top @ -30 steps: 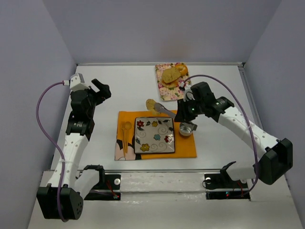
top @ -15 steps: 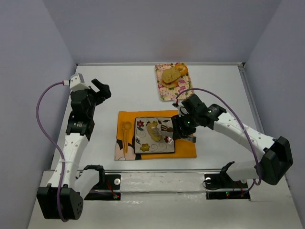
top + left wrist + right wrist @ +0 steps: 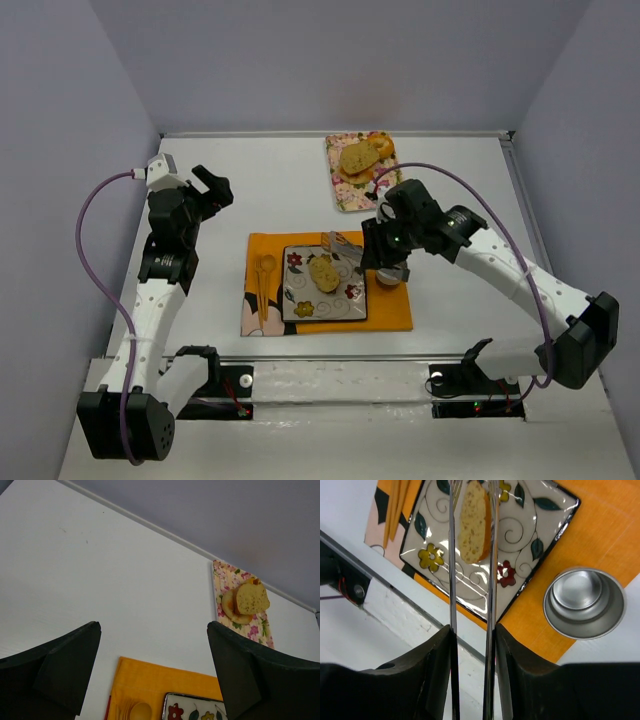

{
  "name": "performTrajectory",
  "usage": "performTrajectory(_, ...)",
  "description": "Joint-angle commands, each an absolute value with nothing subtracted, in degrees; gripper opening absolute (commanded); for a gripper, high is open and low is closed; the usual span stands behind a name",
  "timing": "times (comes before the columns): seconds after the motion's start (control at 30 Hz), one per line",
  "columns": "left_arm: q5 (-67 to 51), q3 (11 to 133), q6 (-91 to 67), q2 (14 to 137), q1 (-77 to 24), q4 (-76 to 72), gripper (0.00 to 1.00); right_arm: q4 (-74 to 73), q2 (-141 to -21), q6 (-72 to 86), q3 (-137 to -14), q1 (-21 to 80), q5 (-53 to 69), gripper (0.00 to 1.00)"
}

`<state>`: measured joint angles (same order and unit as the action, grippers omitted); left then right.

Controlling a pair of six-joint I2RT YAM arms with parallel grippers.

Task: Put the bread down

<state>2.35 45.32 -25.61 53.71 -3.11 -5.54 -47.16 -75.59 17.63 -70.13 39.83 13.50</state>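
Note:
The bread point(image 3: 322, 272), a small speckled tan slice with a brown crust, lies on the square flowered plate point(image 3: 300, 300). My right gripper point(image 3: 385, 245) is shut on metal tongs point(image 3: 343, 246), held just right of and above the plate. In the right wrist view the bread point(image 3: 472, 522) shows between the two tong arms point(image 3: 492, 555) over the plate point(image 3: 520, 525), with the gripper point(image 3: 472, 630) clamped on the tongs. I cannot tell whether the tongs still touch the bread. My left gripper point(image 3: 213, 185) is open and empty at the far left, and its wrist view point(image 3: 152, 627) shows it raised.
The plate sits on an orange mat point(image 3: 385, 310) with a wooden spoon point(image 3: 264, 265) on its left and a small metal cup point(image 3: 390, 272) on its right. A floral board point(image 3: 345, 190) at the back holds a larger slice and an orange bun. Side walls enclose the table.
My right arm carried the bread in the tongs from behind the mat onto the plate, then drew the tongs toward the back of the plate. The left arm has not moved.

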Motion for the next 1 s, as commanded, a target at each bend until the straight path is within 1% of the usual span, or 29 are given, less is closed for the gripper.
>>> performTrajectory(0.0, 2.20, 45.35, -25.40, 51.94, -2.90, -7.21, 0.99, -46.84, -75.67, 17.58, -78.48, 39.73, 8.44, 0.43)
performTrajectory(0.13, 2.29, 45.35, -25.22, 51.94, -2.90, -7.21, 0.99, -48.25, -76.90, 18.02, -82.17, 36.66, 0.37, 0.44)
performTrajectory(0.23, 2.37, 45.26, -25.22, 52.03, -2.90, -7.21, 0.99, -46.86, -76.90, 20.82, -82.36, 30.69, -5.26, 0.43)
performTrajectory(0.27, 2.37, 45.35, -25.31, 52.03, -2.90, -7.12, 0.99, -46.32, -76.90, 21.35, -81.92, 28.85, -9.71, 0.43)
performTrajectory(0.3, 2.55, 45.35, -25.31, 51.94, -2.90, -7.12, 0.99, -45.10, -77.43, 22.58, -80.70, 24.74, -11.32, 0.43)
performTrajectory(0.37, 2.64, 45.26, -25.22, 51.94, -2.90, -7.12, 0.99, -42.90, -78.39, 23.11, -78.94, 18.93, -12.13, 0.43)
performTrajectory(0.4, 2.72, 45.26, -25.22, 51.86, -2.90, -7.12, 0.99, -41.50, -78.92, 23.12, -77.97, 18.90, -12.30, 0.43)
performTrajectory(0.5, 3.16, 45.35, -25.14, 51.94, -2.90, -7.03, 0.99, -36.75, -81.90, 21.81, -75.41, 13.02, -15.55, 0.44)
performTrajectory(0.53, 3.34, 45.35, -25.14, 51.94, -2.90, -7.03, 0.99, -34.56, -84.35, 21.54, -74.98, 10.14, -15.99, 0.44)
performTrajectory(0.63, 3.51, 45.26, -25.22, 52.03, -2.90, -7.03, 0.99, -31.74, -88.93, 21.09, -74.09, 6.16, -15.12, 0.44)
performTrajectory(0.67, 3.52, 45.44, -25.05, 52.03, -2.90, -6.94, 0.99, -31.03, -92.08, 20.83, -74.27, 4.59, -15.64, 0.45)
performTrajectory(0.73, 3.87, 45.35, -25.14, 52.03, -2.90, -6.86, 0.99, -30.50, -96.39, 20.57, -74.35, 3.79, -18.09, 0.50)
performTrajectory(0.77, 3.87, 45.35, -25.05, 52.12, -2.90, -6.86, 0.99, -30.50, -97.72, 20.65, -74.36, 3.26, -18.71, 0.50)
performTrajectory(0.8, 3.87, 45.35, -25.05, 52.21, -2.90, -6.77, 0.99, -30.50, -98.87, 20.92, -74.36, 3.25, -18.55, 0.55)
performTrajectory(0.83, 3.87, 45.35, -25.14, 52.21, -2.90, -6.77, 0.99, -30.50, -99.92, 21.09, -73.92, 2.64, -17.85, 0.56)
performTrajectory(0.93, 3.95, 45.44, -25.14, 52.29, -2.90, -6.68, 0.99, -30.50, -102.65, 22.15, -72.60, 2.64, -15.39, 0.63)
performTrajectory(0.97, 3.96, 45.44, -25.14, 52.29, -2.90, -6.68, 0.99, -30.50, -103.27, 22.50, -72.25, 2.64, -15.21, 0.72)
